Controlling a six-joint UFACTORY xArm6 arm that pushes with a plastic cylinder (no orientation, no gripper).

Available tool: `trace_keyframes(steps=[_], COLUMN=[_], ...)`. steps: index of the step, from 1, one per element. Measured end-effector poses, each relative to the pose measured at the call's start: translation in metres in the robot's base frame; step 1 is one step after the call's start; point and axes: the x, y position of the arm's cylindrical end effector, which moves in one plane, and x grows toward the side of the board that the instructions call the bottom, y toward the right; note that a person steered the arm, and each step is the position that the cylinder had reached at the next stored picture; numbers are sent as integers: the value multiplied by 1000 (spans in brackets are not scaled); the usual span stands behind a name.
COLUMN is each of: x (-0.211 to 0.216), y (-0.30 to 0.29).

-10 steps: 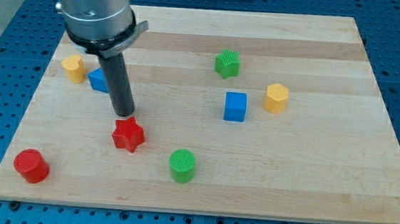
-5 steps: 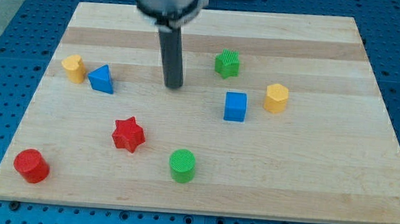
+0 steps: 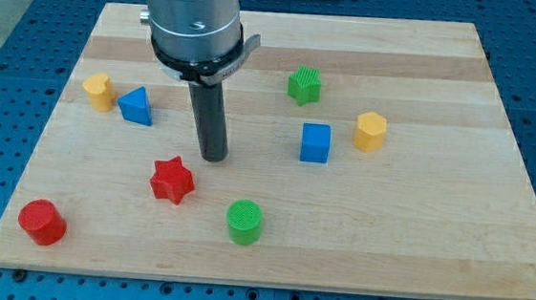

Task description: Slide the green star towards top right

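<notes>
The green star [image 3: 304,85] sits on the wooden board [image 3: 417,210], right of centre near the view's top. My tip [image 3: 214,157] rests on the board well to the star's lower left, apart from it. The tip is just up and right of the red star [image 3: 172,180] and touches no block.
A blue cube [image 3: 316,142] and a yellow hexagonal block [image 3: 370,131] lie below and right of the green star. A green cylinder [image 3: 244,222], a red cylinder [image 3: 42,222], a blue triangular block [image 3: 137,106] and a yellow block [image 3: 99,91] lie elsewhere.
My tip swung from beside the red star up to the board's upper middle, then came back down and left to its place now. No block has moved.
</notes>
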Motion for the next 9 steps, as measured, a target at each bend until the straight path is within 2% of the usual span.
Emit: trace_keyframes(steps=[2, 3, 4, 5, 6, 7, 8, 9], x=[0, -37, -46, -81, -99, -99, -127, -130], y=[2, 36, 51, 63, 72, 72, 131, 137])
